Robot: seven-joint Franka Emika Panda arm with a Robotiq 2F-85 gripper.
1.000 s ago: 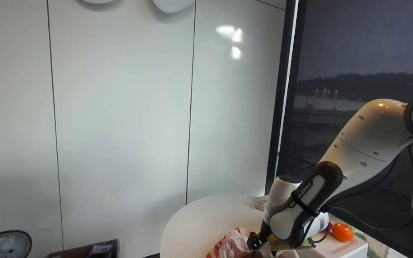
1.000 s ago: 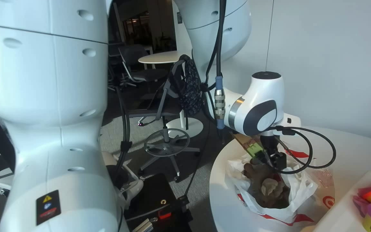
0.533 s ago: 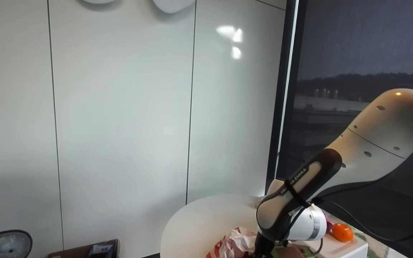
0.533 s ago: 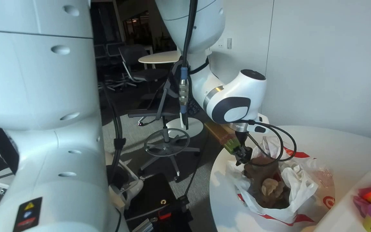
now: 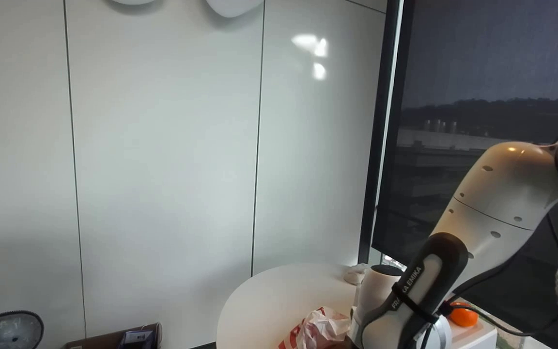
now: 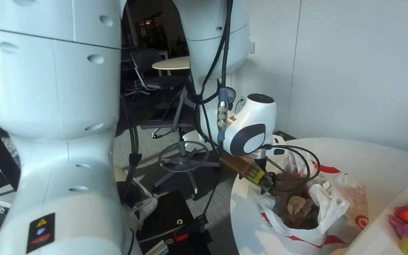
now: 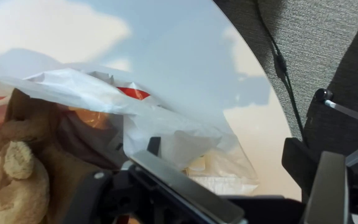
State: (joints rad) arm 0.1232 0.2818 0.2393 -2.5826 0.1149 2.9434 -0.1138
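Bag [image 6: 331,209], red bullseye [image 6: 361,221] showing, sits near the table edge [image 7: 267,99], plush [image 7: 20,186] inside; gripper [image 7: 235,168] by its rim, jaws wide. Arm [image 5: 477,228], lettered EMIKA, partly hides the bag in an exterior view.

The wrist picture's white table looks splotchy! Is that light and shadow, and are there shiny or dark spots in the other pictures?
Wrist view: yes, bright patches and bluish shadows on the table, and it looks darker inside the white bag; in an exterior view, glare spots shine on the wall panel; in an exterior view, a far chair sits in dim light.
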